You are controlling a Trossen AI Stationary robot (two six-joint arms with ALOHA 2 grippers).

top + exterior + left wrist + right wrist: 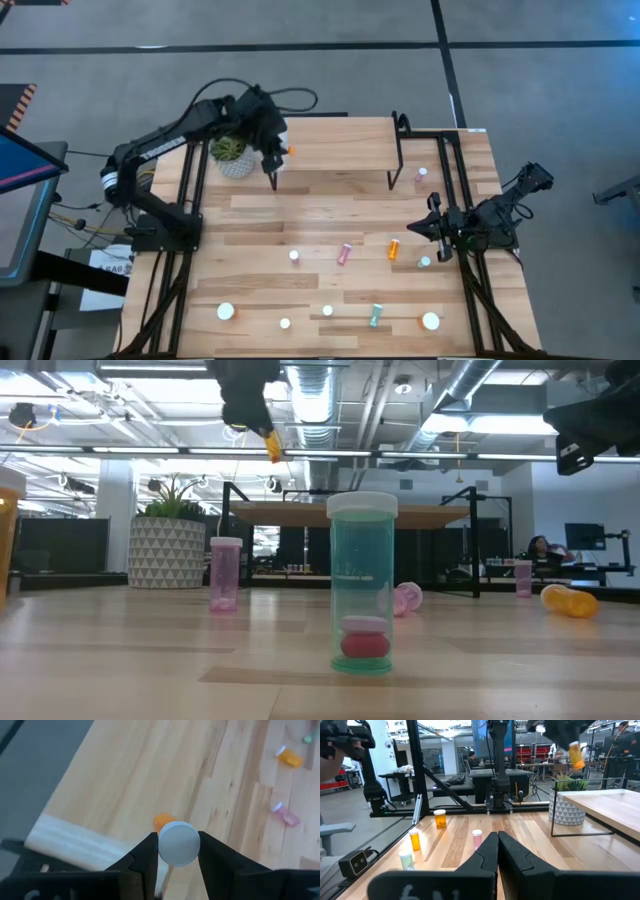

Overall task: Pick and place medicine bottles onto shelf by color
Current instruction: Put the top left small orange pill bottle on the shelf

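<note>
My left gripper (281,150) hangs over the left end of the light-wood shelf (340,140), beside the potted plant (232,155), shut on an orange medicine bottle (290,151). The low view shows this bottle (273,447) high above the shelf (380,513). Several more bottles stand or lie on the table: a pink one (344,253), an orange one (394,248) and a teal one (376,315) lie on their sides. My right gripper (432,222) waits shut at the table's right side, touching nothing. My left gripper pinches the orange bottle at its white-capped end (179,843) between its two fingers (145,855). The fingers slant down toward the shelf. The orange body (164,821) sticks out beyond the fingertips, tilted downward. The bottle is lifted clear above the shelf top (150,775).
The shelf's white strip (75,845) runs along its edge under the left gripper. Its black legs (393,178) stand on the table. A teal bottle (362,585) stands close to the low camera, a pink one (225,572) behind it. People sit in the room beyond.
</note>
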